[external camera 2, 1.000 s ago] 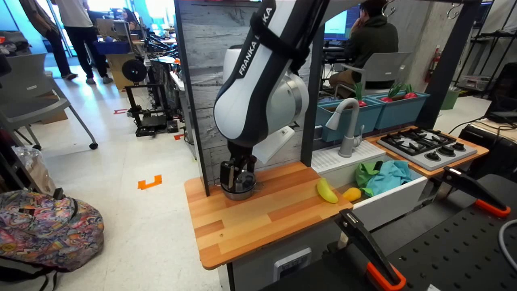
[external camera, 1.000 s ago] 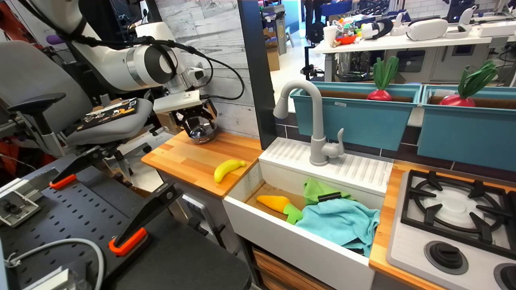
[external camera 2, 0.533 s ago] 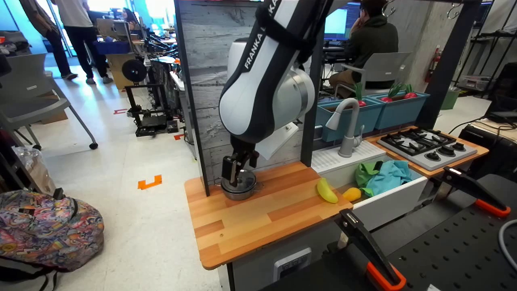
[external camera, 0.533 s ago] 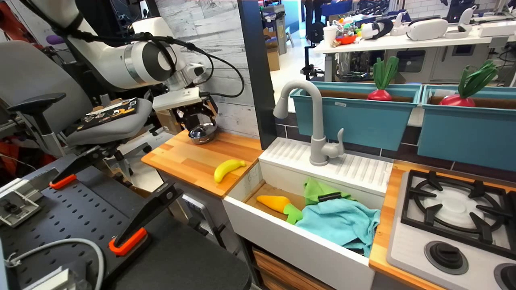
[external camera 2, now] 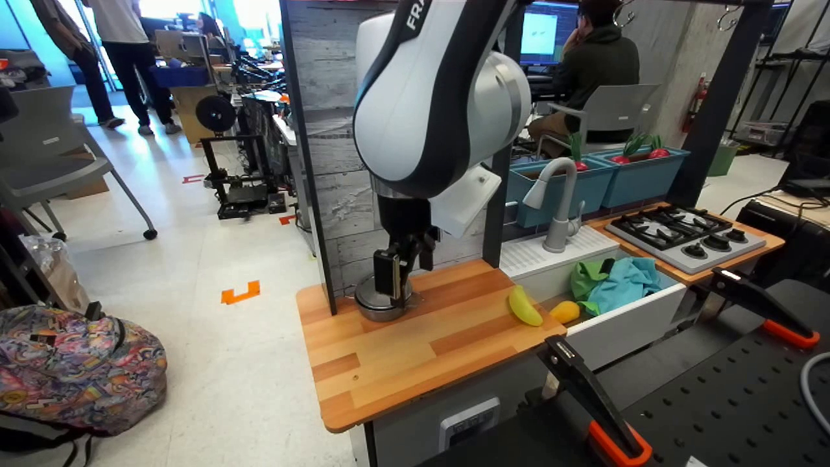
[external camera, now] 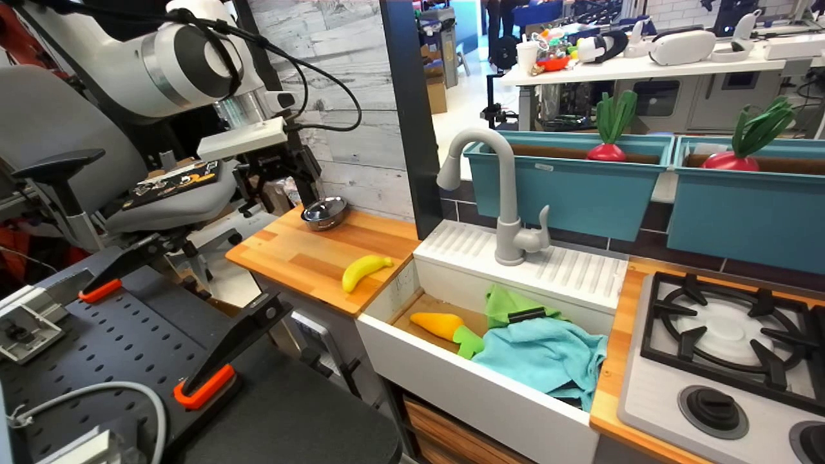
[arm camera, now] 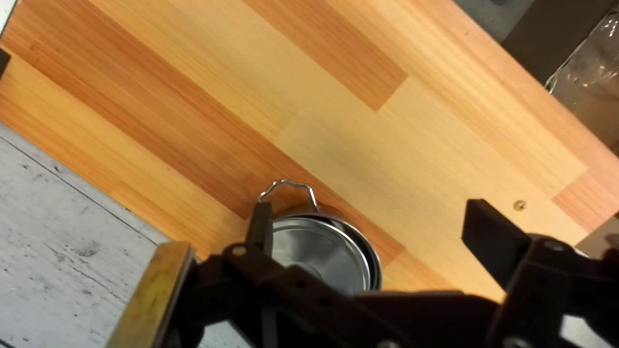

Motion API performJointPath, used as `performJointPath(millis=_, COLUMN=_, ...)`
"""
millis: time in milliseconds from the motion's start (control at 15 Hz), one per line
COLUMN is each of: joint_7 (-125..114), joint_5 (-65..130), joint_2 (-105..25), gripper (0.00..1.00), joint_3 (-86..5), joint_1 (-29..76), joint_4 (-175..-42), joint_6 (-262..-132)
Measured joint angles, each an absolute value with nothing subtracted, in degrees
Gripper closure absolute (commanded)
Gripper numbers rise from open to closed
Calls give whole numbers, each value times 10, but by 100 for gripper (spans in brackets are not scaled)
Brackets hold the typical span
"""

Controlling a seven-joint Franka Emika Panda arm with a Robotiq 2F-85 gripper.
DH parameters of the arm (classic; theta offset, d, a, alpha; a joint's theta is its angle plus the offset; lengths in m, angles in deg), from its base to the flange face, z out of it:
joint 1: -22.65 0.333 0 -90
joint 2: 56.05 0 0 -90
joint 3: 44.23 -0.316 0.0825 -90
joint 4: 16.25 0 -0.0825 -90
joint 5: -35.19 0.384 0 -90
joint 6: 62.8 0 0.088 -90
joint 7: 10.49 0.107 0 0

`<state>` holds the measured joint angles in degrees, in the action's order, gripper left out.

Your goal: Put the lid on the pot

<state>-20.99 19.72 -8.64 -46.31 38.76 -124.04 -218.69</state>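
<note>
Lid [external camera: 325,207]: lies on top of the pot [external camera: 323,224], as seen in an exterior view; whether level or slightly tilted, I cannot tell.
Pot station: upright on the tabletop [external camera: 309,251], near the plank wall [external camera: 348,142] and well apart from the banana [external camera: 364,272].
Lid fit: in the wrist view a dark crescent shows between lid edge and pot rim along one side; true offset or mere viewing angle, unconfirmed.
End effector [arm camera: 375,224]: fingers spread wide, nothing held. In the wrist view one finger [arm camera: 260,227] stands in front of part of the pot and lid; the other shows against the tabletop. Contact with the pot cannot be told.
Step in hand: judged to be getting clear of the covered pot; the task looks all but complete.
Withdrawal: I should rise straight up, fingers apart, until both tips are above the lid, and only then swing aside.
Wire handle [arm camera: 292,182]: shows just beyond that one fingertip; a sideways sweep could hook it and drag the pot, which I judge light enough to slide.
Lid correction: if a clearer view confirms the offset, I should give the lid edge one light push toward the crescent; pressing hard at one side could tip it.
</note>
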Motion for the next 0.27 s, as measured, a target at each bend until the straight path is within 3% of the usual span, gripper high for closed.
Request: performJointPath(millis=267, joint_7=-210, joint_5=197, joint_2=-99, gripper=0, joint_3=-461, joint_1=389, joint_4=-1255, joint_6=-2181)
